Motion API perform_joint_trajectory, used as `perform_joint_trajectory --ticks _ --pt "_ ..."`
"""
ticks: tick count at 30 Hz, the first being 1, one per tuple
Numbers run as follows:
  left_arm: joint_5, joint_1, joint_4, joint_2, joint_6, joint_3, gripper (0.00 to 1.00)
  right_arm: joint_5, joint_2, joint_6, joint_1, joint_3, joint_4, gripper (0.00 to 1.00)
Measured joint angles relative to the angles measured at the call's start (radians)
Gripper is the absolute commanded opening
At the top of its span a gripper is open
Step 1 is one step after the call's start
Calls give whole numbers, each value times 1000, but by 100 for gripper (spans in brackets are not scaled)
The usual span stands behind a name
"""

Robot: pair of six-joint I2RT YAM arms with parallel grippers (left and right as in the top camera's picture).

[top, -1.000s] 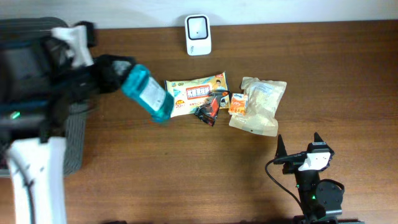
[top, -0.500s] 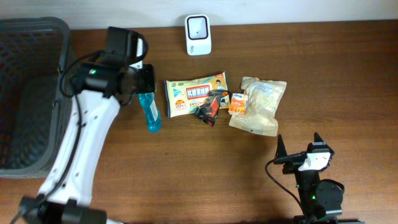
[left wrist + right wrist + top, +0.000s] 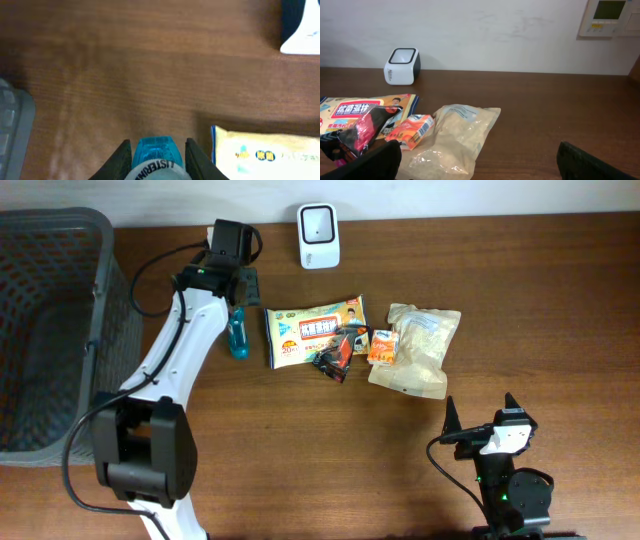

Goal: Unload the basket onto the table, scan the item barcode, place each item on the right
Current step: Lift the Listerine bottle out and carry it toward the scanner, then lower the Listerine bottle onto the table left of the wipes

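Note:
My left gripper (image 3: 240, 300) is shut on a blue mouthwash bottle (image 3: 238, 337), which points toward the table's front, left of the item pile. In the left wrist view the bottle (image 3: 155, 155) sits between both black fingers (image 3: 123, 161), hanging over bare wood. The white barcode scanner (image 3: 319, 235) stands at the table's back edge, to the right of this gripper, and shows as the scanner (image 3: 301, 31) in the corner. My right gripper (image 3: 485, 420) rests open near the front right, nothing between its fingers (image 3: 375, 162).
A dark mesh basket (image 3: 110, 300) fills the left side. Right of the bottle lie a wet-wipes pack (image 3: 312, 328), a dark red packet (image 3: 335, 356), a small orange packet (image 3: 383, 345) and a clear bag (image 3: 422, 352).
The left arm has swung from over the basket toward the table's back, carrying the bottle lower and closer to the scanner. The right arm has not moved.

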Motion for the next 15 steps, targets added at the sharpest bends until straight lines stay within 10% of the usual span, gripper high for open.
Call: perform_joint_trajectory --ticks 15 --pt "3 45 79 0 -51 0 28 0 0 0 0 0 0 99"
